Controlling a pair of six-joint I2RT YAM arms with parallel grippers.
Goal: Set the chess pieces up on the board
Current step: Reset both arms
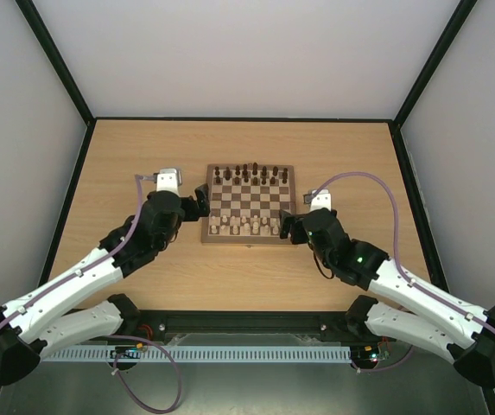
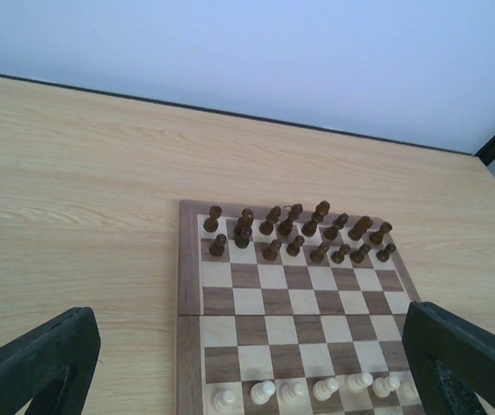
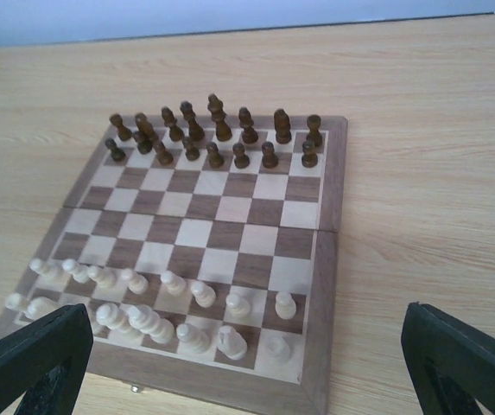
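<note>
Spread and empty, the left gripper [image 1: 202, 201] and right gripper [image 1: 288, 226] are held flanking the board [image 1: 249, 239], presumably so each can reach its half; the chess pieces [image 1: 247, 225] are ranked along its two near rows, dark pieces [image 1: 249, 173] opposite.

The board [image 3: 230, 233] has dark brown and cream squares in a checked pattern, with a mid-brown edge. The chess pieces [image 3: 174, 282] are pale cream. The other pieces [image 3: 222, 130] are dark brown. The table [image 3: 420, 173] is light wood with thin streaks.
</note>
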